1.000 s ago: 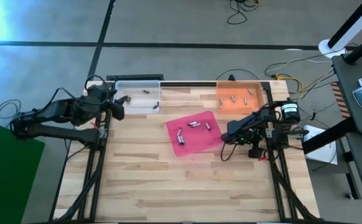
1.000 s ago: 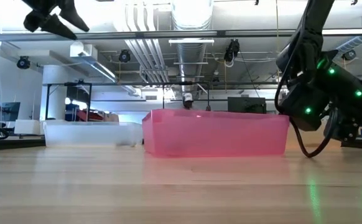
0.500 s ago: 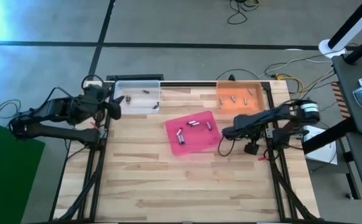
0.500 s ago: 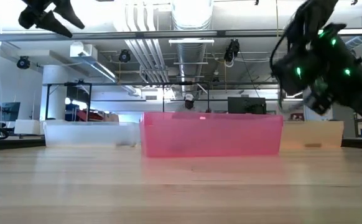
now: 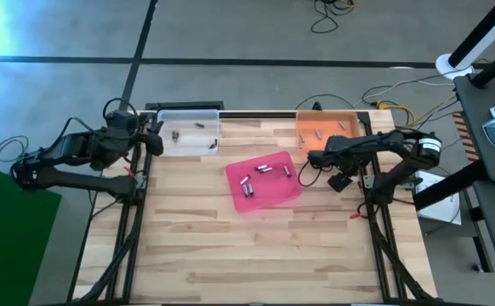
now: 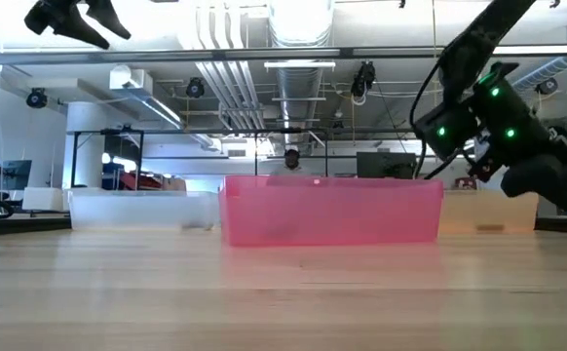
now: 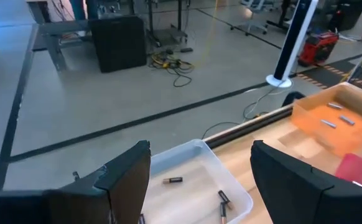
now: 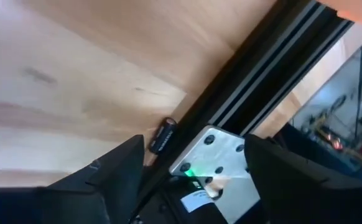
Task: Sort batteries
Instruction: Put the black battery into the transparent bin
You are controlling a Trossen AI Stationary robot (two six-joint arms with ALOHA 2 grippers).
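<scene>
On the pink tray [image 5: 269, 197] at table centre lie several batteries [image 5: 264, 169], loosely scattered; more rest in the clear tray [image 5: 188, 116] at the far left edge and in the orange tray [image 5: 349, 115] at the far right edge. No lettering legible on batteries or trays. Wooden table [image 5: 256, 255]: near half bare, open room on all sides of the pink tray; black rails run along both side edges.

Right gripper [image 5: 314, 158] held just off the pink tray's right rim, near the orange tray, arm stretched across from the right rail, fingers spread, nothing seen between them. One battery [image 8: 163, 135] shows in the right wrist view against the black rail.

Left gripper [image 5: 156, 142] hangs at the clear tray's left end, raised, fingers [image 7: 128, 174] apart, empty.
</scene>
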